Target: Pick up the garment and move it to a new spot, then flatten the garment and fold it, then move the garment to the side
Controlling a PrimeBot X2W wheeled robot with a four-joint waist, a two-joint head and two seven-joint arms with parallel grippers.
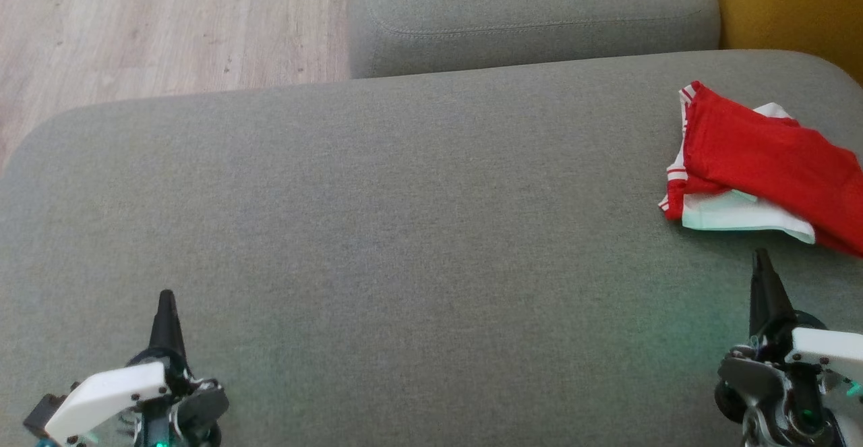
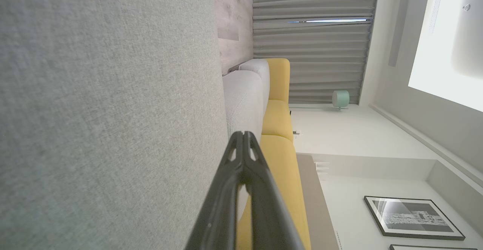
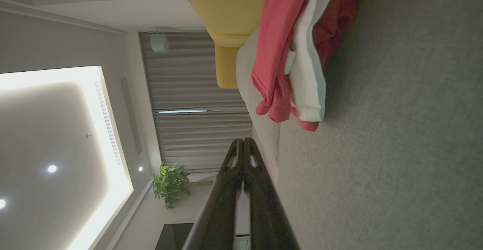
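A red and white garment lies folded in a small pile at the far right of the grey cushion, reaching the head view's right edge. My right gripper is shut and empty, its tips a short way in front of the pile and not touching it. In the right wrist view the garment lies ahead of the closed right gripper. My left gripper is shut and empty at the lower left, far from the garment. In the left wrist view the left gripper hovers beside bare grey fabric.
A second grey cushion sits behind the main one. Wooden floor lies beyond the cushion's far left edge. A yellow sofa part stands at the back right.
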